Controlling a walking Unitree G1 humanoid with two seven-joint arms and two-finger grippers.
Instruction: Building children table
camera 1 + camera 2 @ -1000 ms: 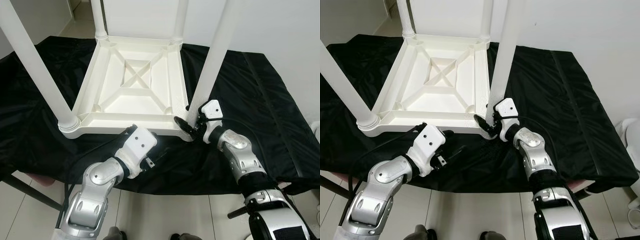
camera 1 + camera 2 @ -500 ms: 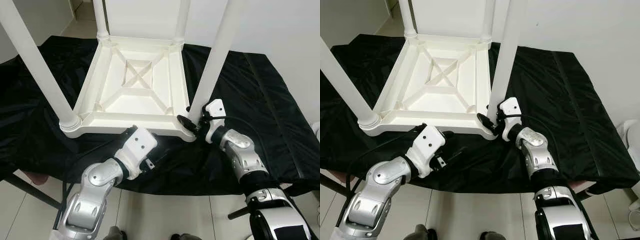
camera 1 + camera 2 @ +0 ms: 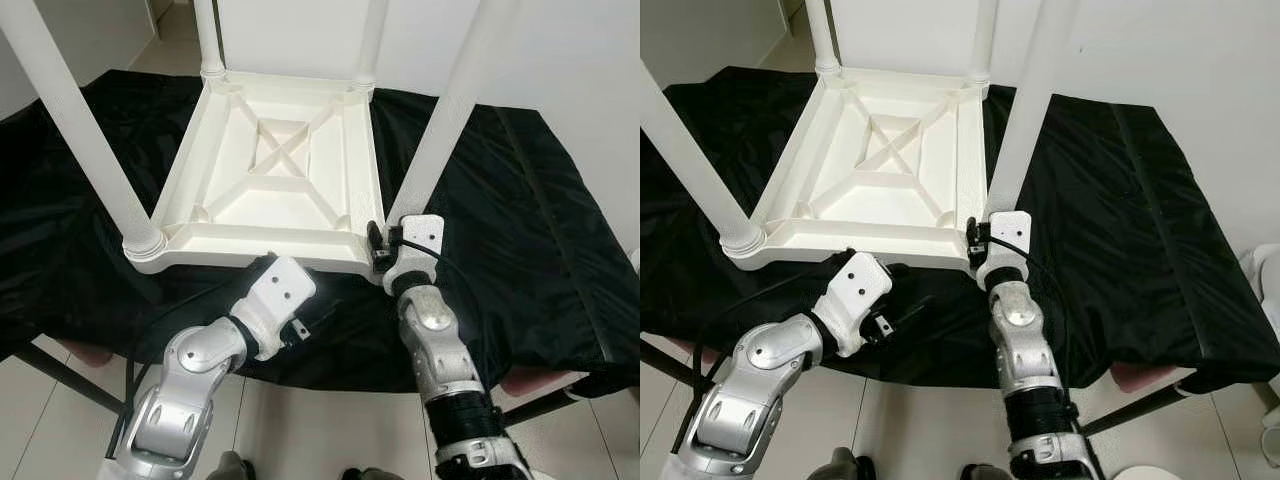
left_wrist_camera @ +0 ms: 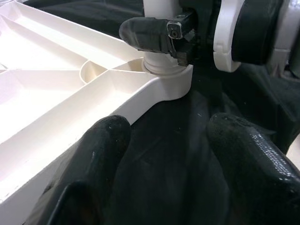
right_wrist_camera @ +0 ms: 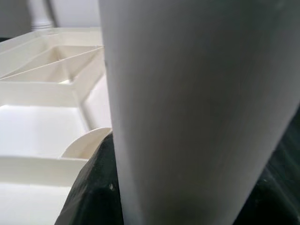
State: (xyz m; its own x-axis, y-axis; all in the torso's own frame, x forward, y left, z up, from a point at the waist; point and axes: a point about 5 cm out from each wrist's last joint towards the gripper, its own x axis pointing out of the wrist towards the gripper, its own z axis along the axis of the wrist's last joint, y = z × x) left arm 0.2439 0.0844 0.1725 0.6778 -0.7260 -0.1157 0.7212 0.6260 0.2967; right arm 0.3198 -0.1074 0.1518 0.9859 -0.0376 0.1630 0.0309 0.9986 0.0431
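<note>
Left tool (image 3: 318,318): nearest the camera, low over the black cloth (image 3: 520,230), just short of the near rim of the tabletop; its two fingers (image 4: 101,154) stand moderately apart and hold nothing.

Right tool (image 3: 380,245): just ahead and to the right of the left tool, at the near right corner of the tabletop; its fingers close around the base of the near right leg (image 3: 440,130), one black finger (image 4: 150,33) pressed across the leg just above the socket.

Children table (image 3: 270,190): upside down on the cloth, directly ahead of both tools, ribbed underside up; four white legs stand in its corner sockets.

Key relation: the near right leg rises from inside the right tool's grip, long axis running up and away, leaning slightly to the right. The right arm is on it; the left tool is near but apart, to its left.

Near left leg (image 3: 70,110): ahead and left of the left tool, seated in its socket.

Far legs (image 3: 210,40): beyond the tabletop, upright at the two far corners.

Change: a second ago the right forearm reached in from the right; now it comes almost straight from below, its wrist turned about the leg, which suggests a twisting or seating move. The left tool has kept its place. The whole picture has shifted slightly as well.
</note>
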